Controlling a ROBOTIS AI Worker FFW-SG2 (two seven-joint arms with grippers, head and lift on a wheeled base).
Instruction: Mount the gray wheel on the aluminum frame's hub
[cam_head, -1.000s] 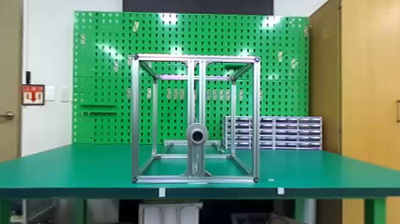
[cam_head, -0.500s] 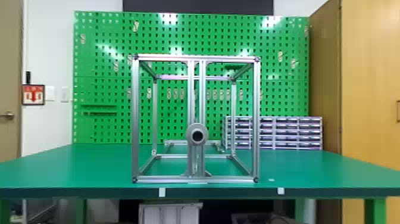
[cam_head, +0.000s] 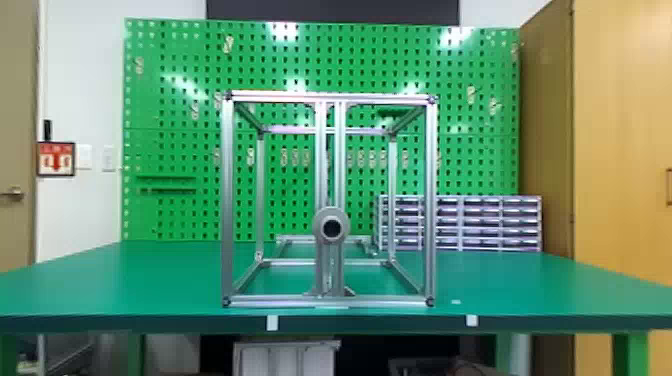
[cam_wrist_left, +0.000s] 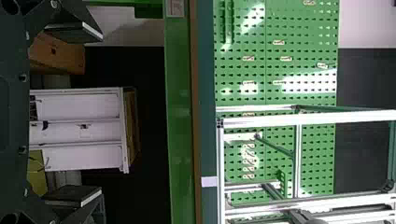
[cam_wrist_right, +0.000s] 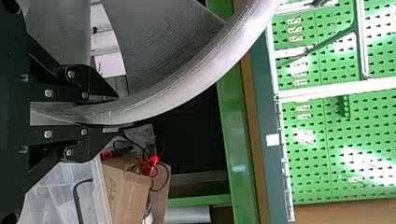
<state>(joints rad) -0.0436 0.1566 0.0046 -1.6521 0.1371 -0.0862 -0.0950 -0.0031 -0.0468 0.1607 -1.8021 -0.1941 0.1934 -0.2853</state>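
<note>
The main danger is the wheel (cam_wrist_right: 187, 86) turning in its grip. The right claw (cam_wrist_right: 119, 111) is pinched firmly on one part of the rim, so most of the wheel's weight hangs off to one side. A knock or quick swing could make it pivot, and the hole would then meet the hub (cam_head: 331, 215) at a slant and jam. If it slipped out altogether, it would likely fall on the robot's side of the frame (cam_head: 227, 200), perhaps towards the cardboard box (cam_wrist_right: 126, 191), which sits lower than the frame.

The left claw (cam_wrist_left: 100, 113) is empty, its fingers wide apart, on the robot's side of the frame too. It gives the wheel no support; bringing it to the opposite rim would probably steady things.

The wheel is off the hub, on the robot's side of the frame and towards the frame's right. The next step, I judge, is to lift it and bring it across to the hub, on the frame's front between its outer posts. Carried too low, the rim could catch the edge of the table (cam_head: 125, 285); brought in too close, it could strike the frame's right post. Pushing before the hole and hub line up might shove the frame back, since I see nothing clamping it down.
</note>
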